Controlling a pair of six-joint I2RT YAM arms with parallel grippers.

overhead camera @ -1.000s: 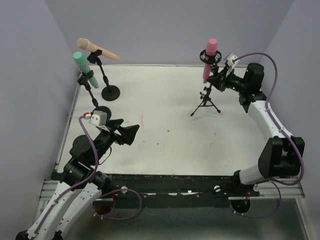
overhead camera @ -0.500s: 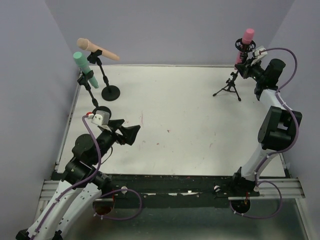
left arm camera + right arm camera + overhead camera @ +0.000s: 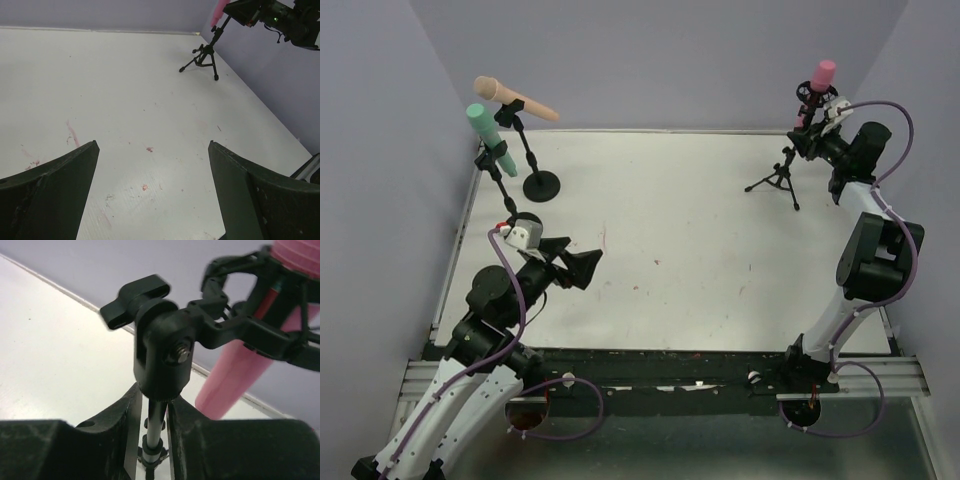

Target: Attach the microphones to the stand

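The pink microphone (image 3: 817, 80) (image 3: 235, 385) sits in the black ring clamp of a small tripod stand (image 3: 780, 178) (image 3: 204, 52) at the far right corner. My right gripper (image 3: 810, 140) (image 3: 154, 395) straddles the stand's thin pole (image 3: 156, 420) just under the swivel head. Its jaws are slightly parted, with slivers of table showing beside the pole. The peach-tan microphone (image 3: 515, 97) and mint-teal microphone (image 3: 485, 135) are clipped on two round-base stands at the far left. My left gripper (image 3: 582, 262) (image 3: 152, 144) hovers open and empty over the near left.
The two left stands have round black bases (image 3: 541, 184) (image 3: 525, 222) close to the left wall. Purple walls close in the table on the left, back and right. The white table top (image 3: 125, 100) carries small pink stains.
My right arm carried the tripod stand with the pink microphone from mid-back to the far right corner. Its jaws have since eased off the pole. The left arm barely moved.
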